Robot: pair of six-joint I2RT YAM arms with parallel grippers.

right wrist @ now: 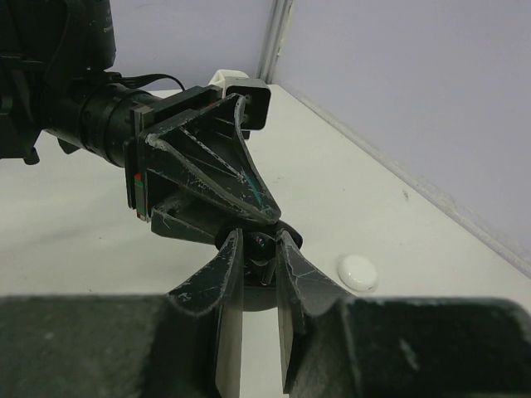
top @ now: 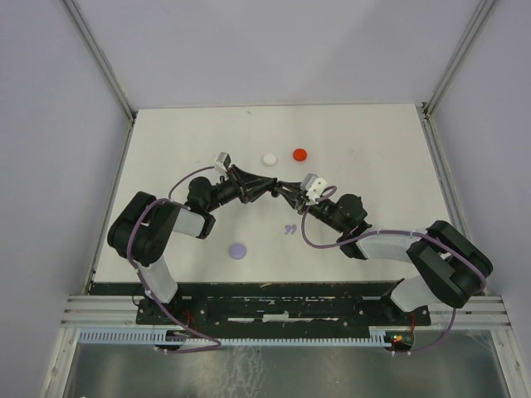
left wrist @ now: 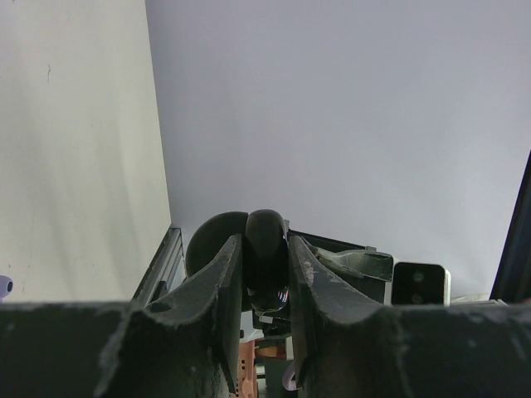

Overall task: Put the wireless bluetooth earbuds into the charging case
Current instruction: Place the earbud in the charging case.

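My two grippers meet above the middle of the table. My left gripper (top: 262, 189) (left wrist: 265, 278) is shut on a black rounded charging case (left wrist: 265, 240), which is held off the table. My right gripper (top: 282, 190) (right wrist: 259, 261) is shut on a small glossy black earbud (right wrist: 262, 247) with its stem pointing down, right at the left gripper's fingertips and the black case (right wrist: 287, 235). I cannot tell whether the earbud touches the case. Two lavender earbuds (top: 290, 229) lie on the table in front of the grippers.
A white round disc (top: 270, 158) (right wrist: 358, 272) and a red round disc (top: 300, 153) lie behind the grippers. A lavender round disc (top: 239, 249) lies at the front left. Grey walls enclose the white table (top: 373, 149) on three sides.
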